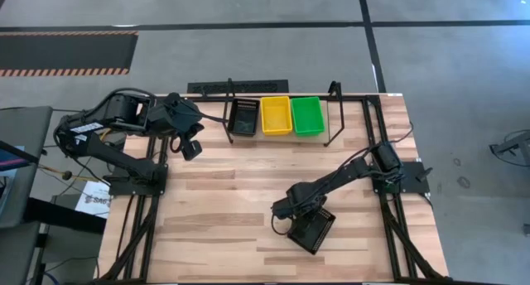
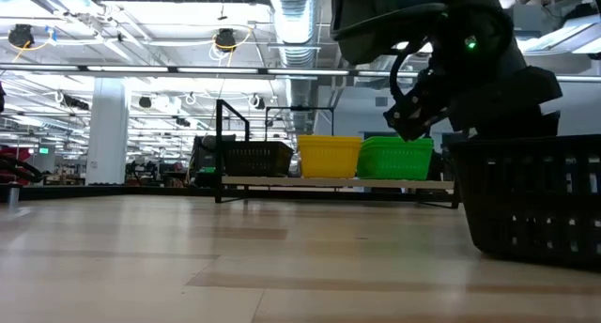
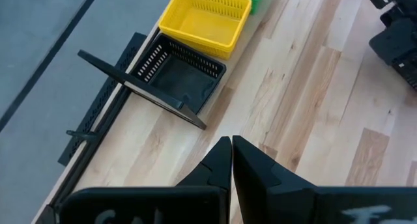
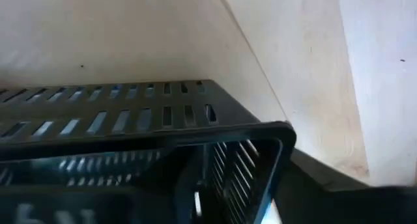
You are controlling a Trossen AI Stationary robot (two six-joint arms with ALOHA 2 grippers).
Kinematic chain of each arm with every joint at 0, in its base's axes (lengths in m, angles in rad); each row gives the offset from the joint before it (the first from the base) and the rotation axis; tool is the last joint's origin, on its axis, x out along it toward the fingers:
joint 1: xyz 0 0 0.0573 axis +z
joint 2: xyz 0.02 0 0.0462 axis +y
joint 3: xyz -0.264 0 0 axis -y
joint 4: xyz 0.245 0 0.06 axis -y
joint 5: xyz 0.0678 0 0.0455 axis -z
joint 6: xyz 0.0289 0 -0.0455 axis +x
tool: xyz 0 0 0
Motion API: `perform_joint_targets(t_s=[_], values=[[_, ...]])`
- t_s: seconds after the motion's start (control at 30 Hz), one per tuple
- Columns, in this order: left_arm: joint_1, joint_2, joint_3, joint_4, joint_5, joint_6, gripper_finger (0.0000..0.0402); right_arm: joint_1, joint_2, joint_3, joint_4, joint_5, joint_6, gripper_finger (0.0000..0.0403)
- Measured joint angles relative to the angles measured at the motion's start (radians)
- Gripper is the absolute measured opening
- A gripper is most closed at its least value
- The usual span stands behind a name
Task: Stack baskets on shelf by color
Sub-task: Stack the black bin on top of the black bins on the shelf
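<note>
On the shelf at the table's far edge stand a black basket, a yellow basket and a green basket, side by side on its plank. Another black basket sits askew near the table's near edge, right of the middle. My right gripper is at this basket's left end, closing on it. My left gripper hangs shut over the far left of the table, left of the shelf; its fingers are closed together and hold nothing. My right gripper is about to grip the near black basket by the perforated wall at one end, at its rim. It comes from above, slanting down. One finger seems to be inside the basket and one finger outside, but the picture's edge cuts off the fingers. The basket's bottom is at table level.
Black wire uprights stand at both ends of the shelf. A wide stretch of bare wood lies between the shelf and the near basket. Black frame rails run along the table's left and right sides.
</note>
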Motion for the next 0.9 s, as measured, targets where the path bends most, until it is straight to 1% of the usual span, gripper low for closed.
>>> perform_joint_targets(t_s=[0.07, 0.13, 0.17, 0.2, 0.27, 0.33, 0.37, 0.43, 0.5, 0.53, 0.67, 0.77, 0.83, 0.9], values=[[0.0, 0.0, 0.0, 0.0, 0.0, -0.006, 0.0002, 0.0, 0.0, 0.0, 0.001, 0.001, -0.006, 0.0126], [0.0, 0.0, 0.0, 0.0, 0.0, -0.017, 0.0002, -0.001, -0.001, 0.0, 0.001, 0.001, -0.009, 0.0059], [0.0, 0.0, 0.0, 0.0, 0.0, -0.023, 0.0002, -0.002, -0.003, 0.001, 0.004, 0.001, -0.016, 0.0032], [0.0, 0.0, 0.0, 0.0, 0.0, -0.028, 0.0002, -0.002, -0.005, 0.005, 0.004, 0.004, -0.016, 0.002], [0.0, 0.0, 0.0, 0.0, 0.0, -0.047, 0.0002, -0.005, -0.005, 0.022, -0.01, 0.028, -0.015, 0.0018], [0.0, 0.0, 0.0, 0.0, 0.0, -0.073, 0.0002, -0.01, -0.004, 0.06, -0.035, 0.069, -0.016, 0.0011], [0.0, 0.0, 0.0, 0.0, 0.0, -0.083, 0.0002, -0.014, -0.004, 0.089, -0.059, 0.108, -0.012, 0.0009], [0.0, 0.0, 0.0, 0.001, -0.006, -0.111, 0.0002, -0.029, -0.006, 0.164, -0.154, 0.217, 0.029, 0.0009], [0.0, 0.0, 0.0, 0.001, -0.022, -0.139, 0.0002, -0.047, -0.022, 0.248, -0.279, 0.347, 0.098, 0.0008], [0.0, 0.0, 0.0, 0.002, -0.035, -0.152, 0.0002, -0.056, -0.038, 0.295, -0.308, 0.414, 0.138, 0.0006], [-0.001, 0.003, -0.008, 0.014, -0.116, -0.215, 0.0002, -0.084, -0.195, 0.398, -0.279, 0.687, 0.215, 0.0005], [-0.009, 0.008, -0.055, 0.059, -0.16, -0.255, 0.0002, -0.087, -0.303, 0.458, -0.283, 0.9, 0.251, 0.0004], [-0.016, 0.01, -0.108, 0.135, -0.177, -0.261, 0.0002, -0.089, -0.357, 0.478, -0.258, 1.02, 0.246, 0.0004], [-0.018, 0.015, -0.172, 0.245, -0.19, -0.243, 0.0002, -0.087, -0.405, 0.491, -0.208, 1.088, 0.202, 0.0004]])
